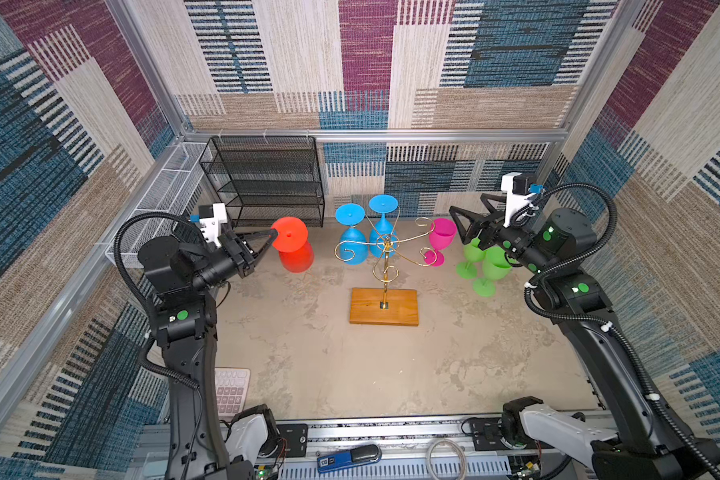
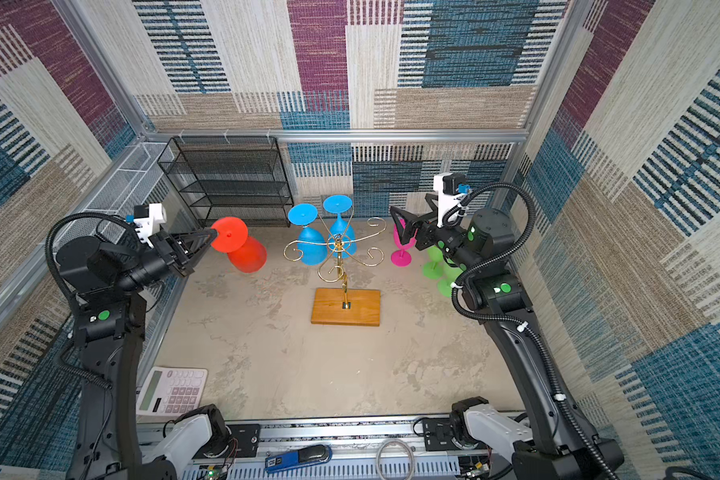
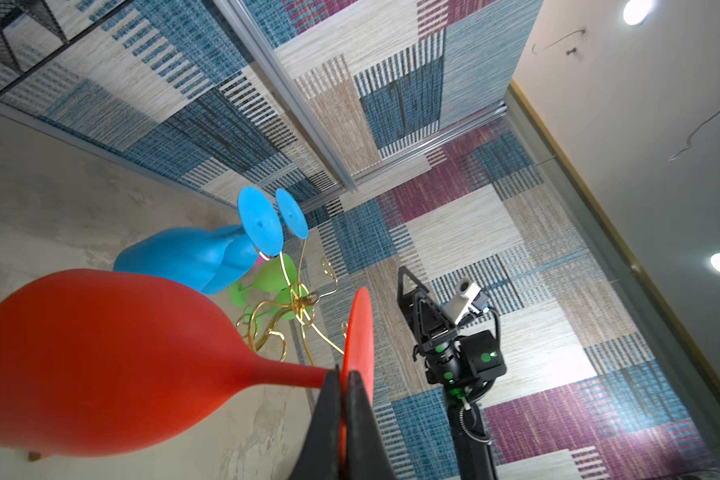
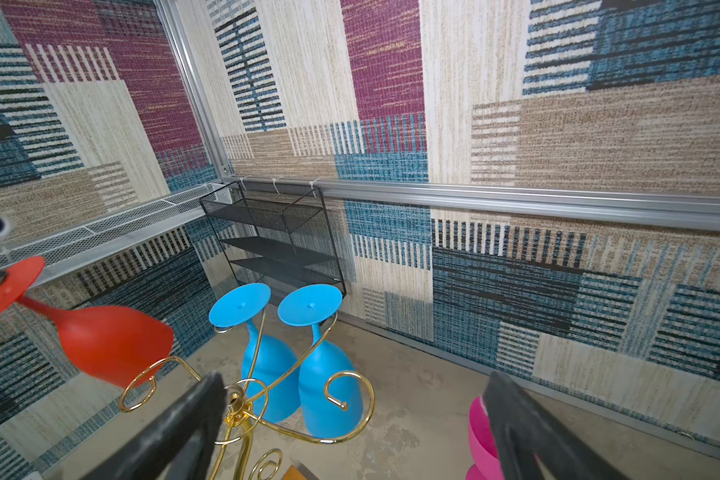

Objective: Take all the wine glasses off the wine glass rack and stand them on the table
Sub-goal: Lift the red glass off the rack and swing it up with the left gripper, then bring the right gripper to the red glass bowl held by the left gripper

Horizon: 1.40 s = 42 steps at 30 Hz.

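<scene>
Three patchwork-carpet walls (image 1: 308,62) around mottled beige tabletop (image 1: 350,365); left hand (image 1: 273,237) clamps red wine glass (image 1: 296,259); right hand (image 1: 468,214) wide.

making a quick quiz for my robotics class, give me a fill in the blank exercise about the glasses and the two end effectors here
1. The glass pinched by its foot in the left end effector is coloured ____.
2. The number of blue glasses hanging upside down on the rack is ____.
3. The right end effector has its jaws ____.
Missing words: red; two; open.
</scene>
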Tool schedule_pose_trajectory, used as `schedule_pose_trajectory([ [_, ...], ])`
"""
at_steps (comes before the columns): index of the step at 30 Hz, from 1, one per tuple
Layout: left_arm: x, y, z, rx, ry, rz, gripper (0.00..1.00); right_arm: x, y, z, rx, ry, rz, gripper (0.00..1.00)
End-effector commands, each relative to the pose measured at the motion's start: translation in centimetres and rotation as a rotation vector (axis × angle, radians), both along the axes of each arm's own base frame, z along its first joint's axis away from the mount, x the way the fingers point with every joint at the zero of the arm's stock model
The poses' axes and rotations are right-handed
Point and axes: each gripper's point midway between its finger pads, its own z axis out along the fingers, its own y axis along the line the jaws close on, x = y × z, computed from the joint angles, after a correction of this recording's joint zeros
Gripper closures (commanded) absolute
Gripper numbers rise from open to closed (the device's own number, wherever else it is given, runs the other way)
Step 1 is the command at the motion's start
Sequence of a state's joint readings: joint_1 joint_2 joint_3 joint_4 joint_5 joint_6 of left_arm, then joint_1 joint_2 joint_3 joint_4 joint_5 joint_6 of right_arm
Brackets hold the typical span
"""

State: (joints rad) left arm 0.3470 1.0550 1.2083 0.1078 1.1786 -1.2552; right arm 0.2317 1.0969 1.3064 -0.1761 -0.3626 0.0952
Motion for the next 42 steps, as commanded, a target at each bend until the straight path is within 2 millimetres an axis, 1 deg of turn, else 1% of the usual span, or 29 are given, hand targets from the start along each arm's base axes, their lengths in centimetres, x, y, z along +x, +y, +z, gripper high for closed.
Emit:
schedule_pose_trajectory([
  [1,-1.3,0.3,7.6,-0.072,-0.219,-0.039,1.00,-0.8,1.3,1.7,-0.024,-0.093,0.066,0.01],
  [3,-1.1,0.7,10.0,-0.103,-0.268,-0.035,1.00,-1.3,2.5,2.5,-0.038,-0.141,0.094,0.01],
  [6,-1.1,0.8,12.2,-0.105,-0.315,-0.006,1.00,-1.8,4.8,3.6,-0.068,-0.202,0.130,0.01],
  [9,-1.6,-0.2,13.2,-0.077,-0.342,-0.017,1.00,-2.9,7.8,4.7,-0.104,-0.282,0.190,0.01],
  [13,-2.2,-1.6,14.0,-0.112,-0.351,-0.052,1.00,-4.4,11.7,5.2,-0.134,-0.360,0.309,0.01],
  [16,-2.8,-3.6,15.0,-0.130,-0.371,-0.118,1.00,-5.2,14.6,5.5,-0.168,-0.420,0.358,0.01],
  [18,-2.6,-5.1,15.1,-0.143,-0.374,-0.164,1.00,-5.2,16.1,5.9,-0.171,-0.456,0.366,0.01],
  [21,-1.6,-6.8,14.7,-0.162,-0.351,-0.218,1.00,-4.4,17.3,6.1,-0.167,-0.472,0.383,0.01],
  [24,-1.0,-7.7,14.2,-0.174,-0.335,-0.240,1.00,-3.6,18.3,6.3,-0.170,-0.489,0.394,0.01],
  [28,-0.3,-8.2,13.4,-0.195,-0.306,-0.248,1.00,-2.7,19.4,6.1,-0.181,-0.505,0.404,0.01],
  [30,-0.1,-8.3,13.4,-0.211,-0.304,-0.250,1.00,-2.4,20.1,6.4,-0.178,-0.513,0.418,0.01],
  [32,0.0,-8.4,13.4,-0.232,-0.300,-0.256,1.00,-2.0,20.8,6.4,-0.173,-0.510,0.429,0.01],
  [35,0.2,-8.6,13.5,-0.254,-0.292,-0.274,1.00,-0.9,21.5,6.4,-0.165,-0.501,0.418,0.01],
  [42,0.5,-9.4,13.3,-0.284,-0.274,-0.307,1.00,1.6,23.5,5.6,-0.166,-0.470,0.417,0.01],
])
